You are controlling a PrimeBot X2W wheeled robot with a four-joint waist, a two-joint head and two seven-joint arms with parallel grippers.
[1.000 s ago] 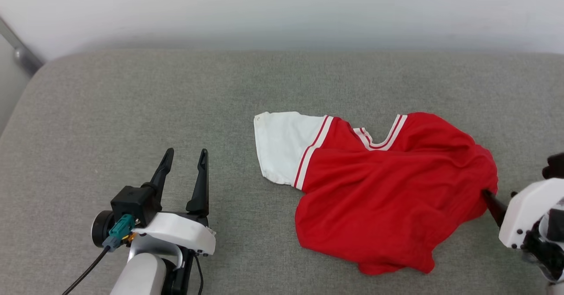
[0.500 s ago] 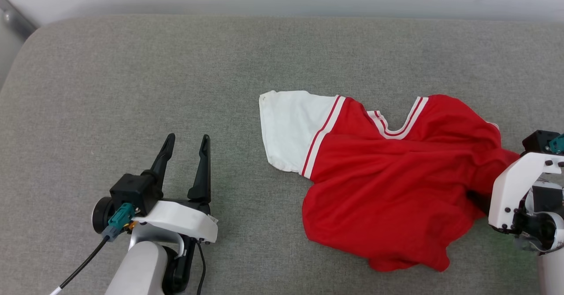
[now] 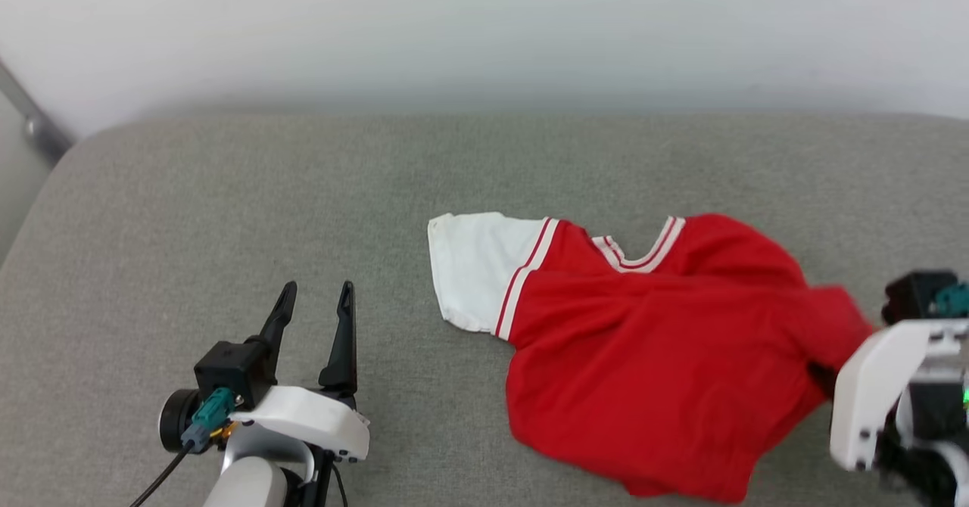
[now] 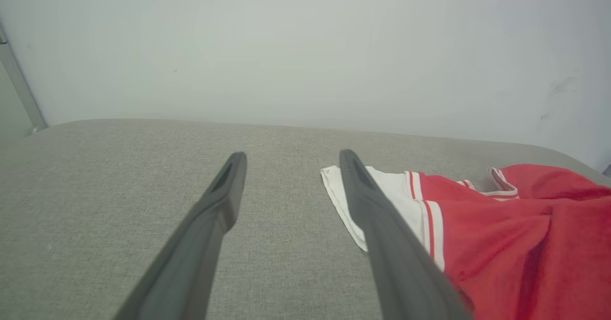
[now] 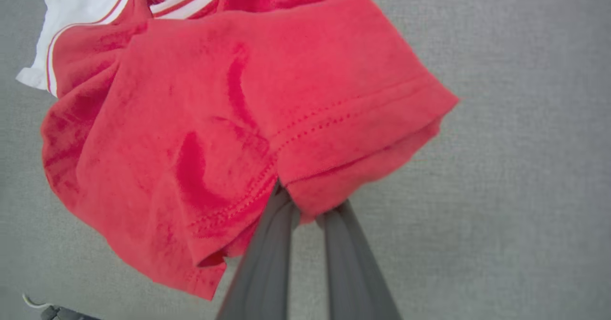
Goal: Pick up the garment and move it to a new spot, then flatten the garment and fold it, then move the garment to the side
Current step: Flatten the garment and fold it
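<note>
The garment (image 3: 651, 356), a red jersey with one white sleeve (image 3: 473, 269) and striped trim, lies crumpled right of centre on the grey cushion (image 3: 303, 189). Its right edge is lifted off the surface. In the right wrist view my right gripper (image 5: 308, 210) is shut on a bunched fold of the garment (image 5: 238, 95) at its stitched hem; in the head view red cloth hides those fingers, beside the white wrist (image 3: 870, 393). My left gripper (image 3: 318, 289) rests open at the lower left, well clear of the sleeve. The left wrist view shows the left gripper (image 4: 291, 156) with nothing between its fingers.
A white wall (image 3: 484, 30) runs along the far edge of the cushion. A metal bar (image 3: 34, 125) slants at the upper left past the cushion's rounded corner. Bare grey cushion lies left of and behind the garment.
The right gripper has closed on the garment's right edge and raised it slightly. The head camera has shifted between frames. The left arm holds its place.
</note>
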